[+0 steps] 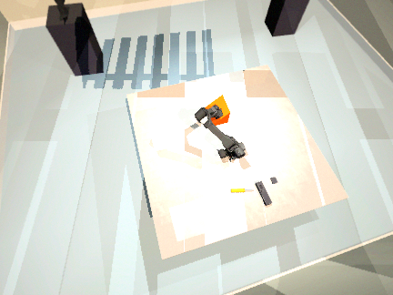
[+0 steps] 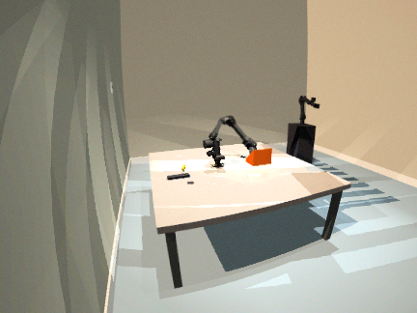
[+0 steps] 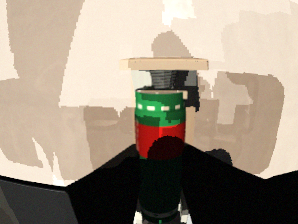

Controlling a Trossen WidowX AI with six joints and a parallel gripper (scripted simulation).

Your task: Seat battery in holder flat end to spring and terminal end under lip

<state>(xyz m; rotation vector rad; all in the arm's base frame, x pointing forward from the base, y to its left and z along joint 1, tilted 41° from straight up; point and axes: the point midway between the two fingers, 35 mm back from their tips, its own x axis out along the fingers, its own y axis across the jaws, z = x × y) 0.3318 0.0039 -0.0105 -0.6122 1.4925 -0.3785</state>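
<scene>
My gripper (image 1: 232, 158) (image 2: 218, 165) (image 3: 158, 151) is shut on the green and red battery (image 3: 160, 134), with a black finger on each side. In the wrist view the battery lines up with the tan holder (image 3: 165, 64), its flat end facing the dark coil spring (image 3: 164, 78). The flat end appears close to the spring; I cannot tell whether they touch, nor how deep the battery sits. The terminal end is at the bottom edge of the wrist view, where the lip cannot be made out. Battery and holder are too small to make out in the top and exterior views.
An orange block (image 1: 222, 107) (image 2: 261, 156) stands by the arm's base. A yellow-handled screwdriver (image 1: 237, 190), a long dark block (image 1: 263, 193) (image 2: 178, 177) and a small dark piece (image 1: 274, 180) (image 2: 190, 183) lie on the table (image 1: 291, 150) (image 2: 241, 195).
</scene>
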